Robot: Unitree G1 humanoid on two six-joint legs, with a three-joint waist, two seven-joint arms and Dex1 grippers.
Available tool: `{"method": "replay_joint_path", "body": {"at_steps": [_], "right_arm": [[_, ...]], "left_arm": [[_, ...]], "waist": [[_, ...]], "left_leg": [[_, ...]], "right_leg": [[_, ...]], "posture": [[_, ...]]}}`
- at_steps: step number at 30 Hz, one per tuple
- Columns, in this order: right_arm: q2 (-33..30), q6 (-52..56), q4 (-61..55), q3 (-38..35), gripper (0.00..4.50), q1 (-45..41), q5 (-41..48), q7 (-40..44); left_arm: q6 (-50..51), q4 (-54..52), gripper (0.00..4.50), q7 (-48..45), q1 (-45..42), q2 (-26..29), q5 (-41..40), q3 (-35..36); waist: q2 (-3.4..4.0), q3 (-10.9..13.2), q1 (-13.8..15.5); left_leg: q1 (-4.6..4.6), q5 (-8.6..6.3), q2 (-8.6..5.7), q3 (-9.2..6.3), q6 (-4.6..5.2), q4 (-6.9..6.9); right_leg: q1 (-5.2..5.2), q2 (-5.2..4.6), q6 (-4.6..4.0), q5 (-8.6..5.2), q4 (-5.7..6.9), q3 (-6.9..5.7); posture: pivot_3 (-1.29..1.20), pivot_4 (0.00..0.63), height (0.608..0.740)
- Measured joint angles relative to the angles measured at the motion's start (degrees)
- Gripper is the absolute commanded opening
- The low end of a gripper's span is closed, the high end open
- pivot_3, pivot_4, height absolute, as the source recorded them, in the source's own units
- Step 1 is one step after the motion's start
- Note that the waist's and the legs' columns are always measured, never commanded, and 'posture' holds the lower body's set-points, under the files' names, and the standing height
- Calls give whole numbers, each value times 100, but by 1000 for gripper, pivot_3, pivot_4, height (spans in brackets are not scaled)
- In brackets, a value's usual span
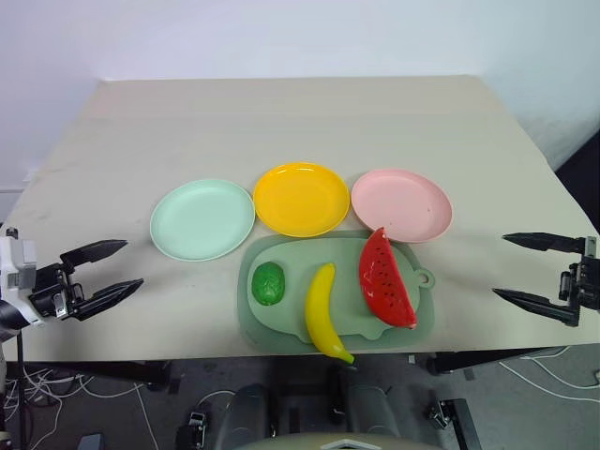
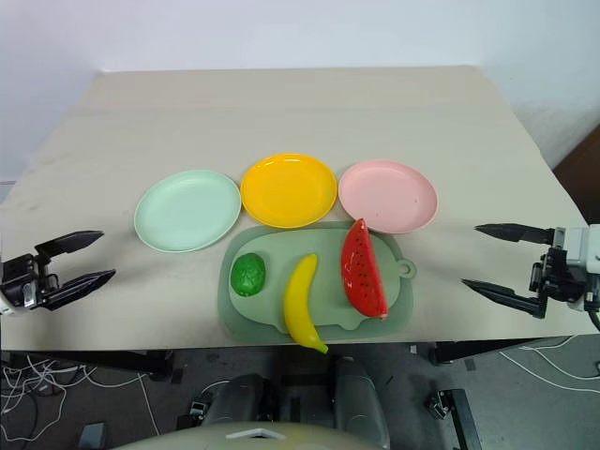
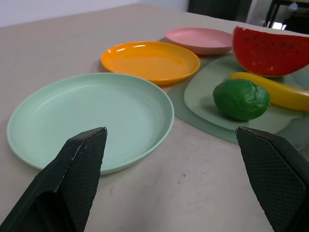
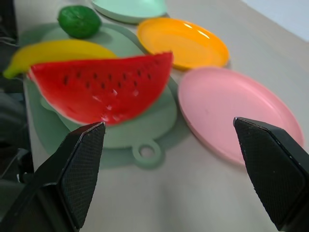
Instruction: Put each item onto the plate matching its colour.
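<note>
While all three items lay on the pale green board (image 1: 281, 314) near the table (image 1: 300, 122) front, nothing was sorted. My left end effector (image 1: 103, 272) and right end effector (image 1: 527, 269) hung spread wide and empty off either side. Behind the board sat the mint plate (image 1: 202, 218), yellow plate (image 1: 301, 198) and pink plate (image 1: 401, 203). I judged the first pick was due: the right closing on the watermelon (image 1: 384, 278), or the left on the green vegetable (image 1: 268, 282), the banana (image 1: 322, 310) waiting between them

Beige table (image 1: 281, 122) against white wall (image 1: 281, 37)
</note>
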Motion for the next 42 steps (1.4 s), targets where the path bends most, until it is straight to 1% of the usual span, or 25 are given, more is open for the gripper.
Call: {"method": "replay_joint_path", "body": {"at_steps": [9,13,14,18,21,24,25,28,30,34,38,40,42], "right_arm": [[13,223,-184,175,4500,-91,46,6],[3,479,-262,258,4500,-287,77,-61],[-35,632,-320,288,4500,-305,113,-59],[-506,1797,-698,275,4500,-237,548,-33],[-621,2623,-1249,147,4500,-52,871,-299],[-629,3491,-1816,135,4500,43,1191,-781],[-642,3918,-2050,138,4500,-10,1419,-1072],[-828,5008,-2572,212,4500,-368,1980,-1887],[-846,5488,-2871,406,4500,-680,2169,-2387],[-879,6386,-3247,1156,4500,-1227,2160,-3445],[-882,7210,-3435,1647,4500,-1839,2190,-4263],[-718,7564,-3485,1829,4500,-2132,2230,-4651],[-571,7752,-3509,2019,4500,-2204,2216,-4889]], "left_arm": [[37,-145,4478,6,-39,-5,-3,-96],[81,-204,4478,87,-290,-77,-10,-207],[91,-239,4478,72,-325,-91,-11,-234],[100,-433,4478,19,-318,-157,-11,-399],[118,-548,4478,18,-297,-221,-9,-510],[76,-643,4478,-67,-244,-219,8,-595],[44,-642,4478,-101,-213,-218,17,-619],[-29,-658,4478,-191,-142,-213,80,-670],[-74,-662,4478,-176,-129,-218,126,-709],[-141,-825,4478,-55,-18,-360,132,-787],[-160,-901,4478,121,73,-525,129,-840],[-183,-949,4478,205,141,-597,129,-852],[-221,-1067,4478,289,219,-682,128,-866]], "waist": [[0,0,0],[0,0,6],[0,0,5],[1,0,2],[-3,-2,6],[-1,-2,5],[-1,-2,-1],[-1,-2,-13],[-3,-3,-3],[-3,-3,7],[-4,-3,3],[-7,-5,-1],[-7,-5,-1]], "left_leg": [[0,0,-3,0,0,0],[0,0,-4,0,0,5],[0,0,-4,0,0,5],[-2,-1,0,-3,1,5],[-2,-1,0,-15,1,5],[-2,-1,1,-20,1,5],[-2,-1,1,-21,1,5],[-4,-1,2,-20,1,5],[-6,-1,3,-24,1,5],[-17,-4,0,-21,6,7],[-47,-4,-3,-26,7,21],[-59,-4,-5,-31,7,26],[-73,-4,-7,-33,7,27]], "right_leg": [[0,1,0,0,0,0],[2,1,0,1,1,0],[2,1,1,1,2,0],[1,0,1,1,0,-1],[1,1,0,1,1,-1],[-1,-2,0,0,1,1],[-1,-1,-1,0,1,1],[-6,1,-3,-1,1,4],[-6,2,-3,-2,-1,3],[-14,-8,-4,-2,-2,5],[-32,-6,-3,-1,-2,3],[-40,-4,-3,0,-1,0],[-51,-4,-1,1,0,-1]], "posture": [[0,150,736],[0,150,736],[0,150,736],[0,150,736],[0,150,736],[0,150,736],[0,150,736],[0,150,736],[0,150,736],[0,150,736],[0,150,736],[0,150,736],[0,150,736]]}}
